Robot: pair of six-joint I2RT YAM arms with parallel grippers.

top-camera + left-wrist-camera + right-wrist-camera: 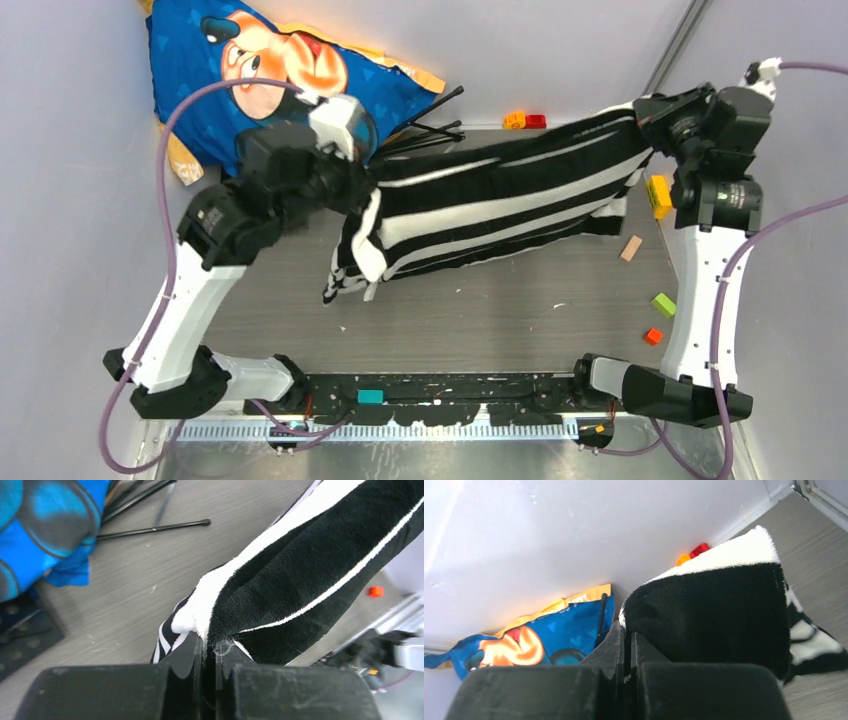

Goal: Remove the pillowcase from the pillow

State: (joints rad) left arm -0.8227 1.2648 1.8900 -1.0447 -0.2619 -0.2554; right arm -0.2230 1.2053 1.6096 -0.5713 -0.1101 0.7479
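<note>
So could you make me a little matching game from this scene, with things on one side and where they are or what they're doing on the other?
Things:
1. left gripper
2. right gripper
3. cartoon cushion
4. yellow block

Places or states:
A. lying on the table beside the right arm
B. shut on the left end of the pillowcase
C. propped in the far left corner
D. shut on the far right end of the pillowcase

Pairs: 1-B, 2-D, 3-C, 4-A.
</note>
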